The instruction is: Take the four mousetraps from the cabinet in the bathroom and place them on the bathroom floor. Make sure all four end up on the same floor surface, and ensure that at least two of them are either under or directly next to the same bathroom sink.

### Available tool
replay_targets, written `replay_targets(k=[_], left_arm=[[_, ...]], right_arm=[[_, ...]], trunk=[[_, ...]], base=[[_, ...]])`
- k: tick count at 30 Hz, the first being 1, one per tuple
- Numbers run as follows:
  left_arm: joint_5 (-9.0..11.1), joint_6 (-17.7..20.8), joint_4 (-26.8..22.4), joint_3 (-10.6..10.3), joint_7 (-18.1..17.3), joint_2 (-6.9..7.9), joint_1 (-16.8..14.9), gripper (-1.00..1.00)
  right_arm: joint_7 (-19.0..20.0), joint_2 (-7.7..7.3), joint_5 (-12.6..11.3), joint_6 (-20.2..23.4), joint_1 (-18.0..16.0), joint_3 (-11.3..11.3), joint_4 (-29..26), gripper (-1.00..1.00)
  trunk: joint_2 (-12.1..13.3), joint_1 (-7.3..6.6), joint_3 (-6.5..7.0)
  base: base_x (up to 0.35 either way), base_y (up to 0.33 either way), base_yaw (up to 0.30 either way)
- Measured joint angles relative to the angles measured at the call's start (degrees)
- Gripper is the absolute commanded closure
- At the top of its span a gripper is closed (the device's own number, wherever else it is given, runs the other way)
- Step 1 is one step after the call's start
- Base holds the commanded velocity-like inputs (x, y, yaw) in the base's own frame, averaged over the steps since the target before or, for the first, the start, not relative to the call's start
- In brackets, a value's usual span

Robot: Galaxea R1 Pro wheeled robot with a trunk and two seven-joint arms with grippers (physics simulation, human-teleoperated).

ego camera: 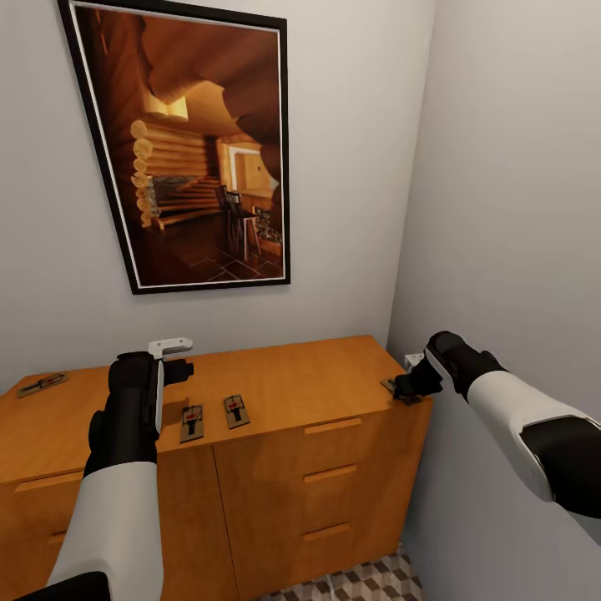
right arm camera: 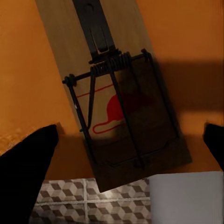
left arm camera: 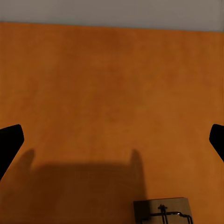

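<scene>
The right gripper [ego camera: 402,388] stands over a mousetrap [right arm camera: 116,88] at the cabinet's [ego camera: 275,392] right front corner, jaws spread wide on either side of it, gripping nothing. The left gripper [ego camera: 171,357], jaws wide and empty, hovers behind two mousetraps [ego camera: 214,417]; a fourth mousetrap [ego camera: 42,384] lies far left.

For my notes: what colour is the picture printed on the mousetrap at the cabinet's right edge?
Red, a small mouse shape on the brown mousetrap; clearest in the right wrist view.
</scene>
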Motion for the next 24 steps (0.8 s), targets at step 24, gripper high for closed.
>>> replay_targets(k=[24], left_arm=[[0.0,0.0,0.0,0.0,0.0,0.00,0.0,-1.00]], right_arm=[[0.3,-0.06,-1.2,1.0,0.0,-0.4,-0.4,1.00]], trunk=[[0.0,0.00,0.00]], base=[[0.000,0.000,0.000]])
